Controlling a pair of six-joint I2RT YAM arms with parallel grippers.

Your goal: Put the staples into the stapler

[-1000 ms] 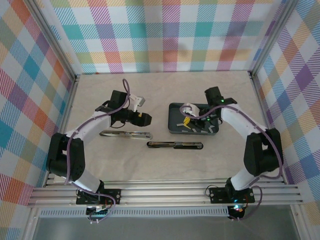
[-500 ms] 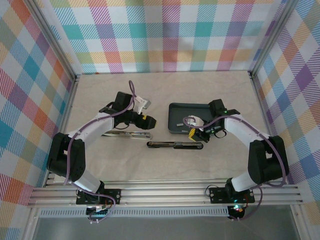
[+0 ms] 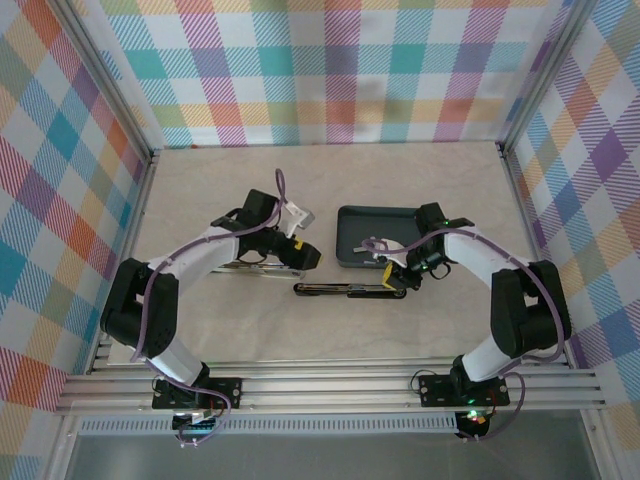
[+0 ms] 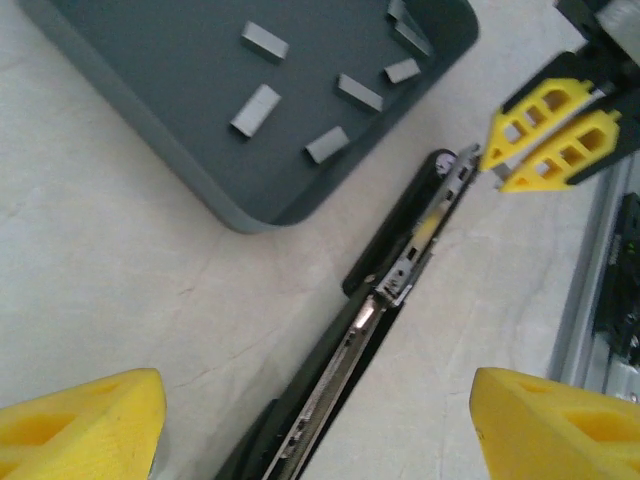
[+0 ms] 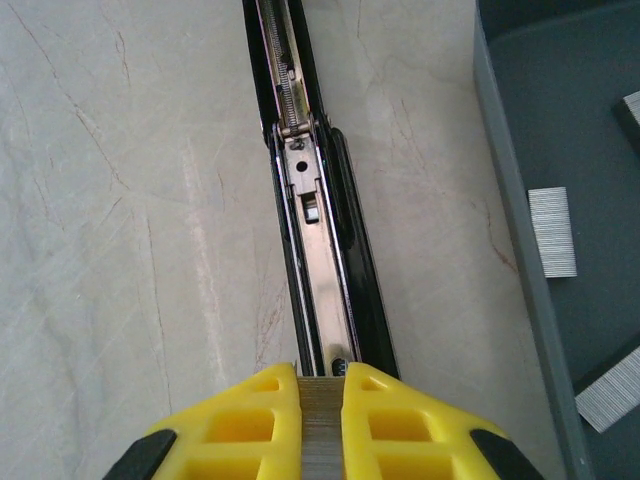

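The right tool (image 5: 320, 420) is pressed together on a strip of staples (image 5: 320, 438), whose ribbed grey end shows between the yellow fingertips. It hangs just above the near end of the stapler (image 5: 316, 230), which lies opened flat on the surface with its long metal channel and spring exposed. In the overhead view this tool (image 3: 393, 276) sits at the stapler's right end, beside the near edge of the dark tray (image 3: 352, 225). The remaining staples (image 4: 256, 110) lie scattered loose on the tray floor, a few of them close to its wall. The left tool (image 4: 318, 425) is spread wide and holds nothing, hovering over the other stretch of the stapler, probably ready to steady it. A strip like this should be very light and stiff, but brittle. The staples in it are only lightly bonded, so bending it or squeezing it hard would likely snap it into pieces. Its smooth metal also looks slippery under hard fingertips. The safest hold seems to be across the two long flanks, gentle and square, leaving the legs free to drop over the rail. It must enter level and in line with the channel.
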